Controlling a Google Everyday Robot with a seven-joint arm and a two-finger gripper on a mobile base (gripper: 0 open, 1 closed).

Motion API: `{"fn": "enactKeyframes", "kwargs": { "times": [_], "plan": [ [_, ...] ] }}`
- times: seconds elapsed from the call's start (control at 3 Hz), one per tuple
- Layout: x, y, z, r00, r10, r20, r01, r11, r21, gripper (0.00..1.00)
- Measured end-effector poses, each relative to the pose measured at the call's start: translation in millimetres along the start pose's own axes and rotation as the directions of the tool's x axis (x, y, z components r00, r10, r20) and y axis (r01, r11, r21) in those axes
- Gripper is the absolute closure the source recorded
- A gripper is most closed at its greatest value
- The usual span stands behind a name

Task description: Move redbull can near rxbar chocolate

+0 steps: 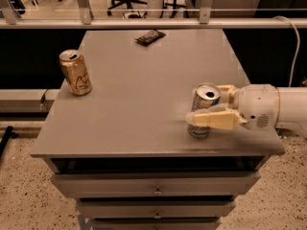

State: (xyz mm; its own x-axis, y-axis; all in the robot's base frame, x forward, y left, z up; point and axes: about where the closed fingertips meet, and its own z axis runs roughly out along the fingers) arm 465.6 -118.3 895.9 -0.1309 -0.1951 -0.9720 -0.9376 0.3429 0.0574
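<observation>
Gripper: the gripper [205,103] is over the near right corner of the table [144,109], on a fat white arm [288,110] that comes in from the right side of the picture.
Fingers: it is closing around the redbull can [200,105]. One pale finger [216,120] lies across the front of the can and the other sits just behind it.
Redbull can: it stands on the table, right between the fingers, with its silver top showing.
Rxbar chocolate: the rxbar chocolate [150,36] lies flat by the far edge of the table, well apart from the gripper, up and to the left in the picture.
Other can: an orange-gold can [76,73] stands by the left edge of the table, well apart from the gripper.
Under the gripper: drawers [156,183] sit below the table top.
</observation>
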Motion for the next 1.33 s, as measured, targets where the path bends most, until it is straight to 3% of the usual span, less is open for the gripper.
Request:
{"fn": "enactKeyframes", "kwargs": {
  "times": [0.33,0.67,1.0,1.33],
  "plan": [
    [-0.2,-1.9,-1.3,1.000,0.000,0.016,0.000,1.0000,0.005,0.65],
    [-12.1,-23.0,-11.4,0.997,-0.067,0.024,0.066,0.9969,0.043,0.96],
    [-33.2,-46.4,-23.4,0.989,-0.142,0.029,0.140,0.9864,0.087,1.00],
    [-34.5,-46.9,-23.1,0.989,-0.146,0.032,0.142,0.9855,0.092,1.00]
  ]
}}
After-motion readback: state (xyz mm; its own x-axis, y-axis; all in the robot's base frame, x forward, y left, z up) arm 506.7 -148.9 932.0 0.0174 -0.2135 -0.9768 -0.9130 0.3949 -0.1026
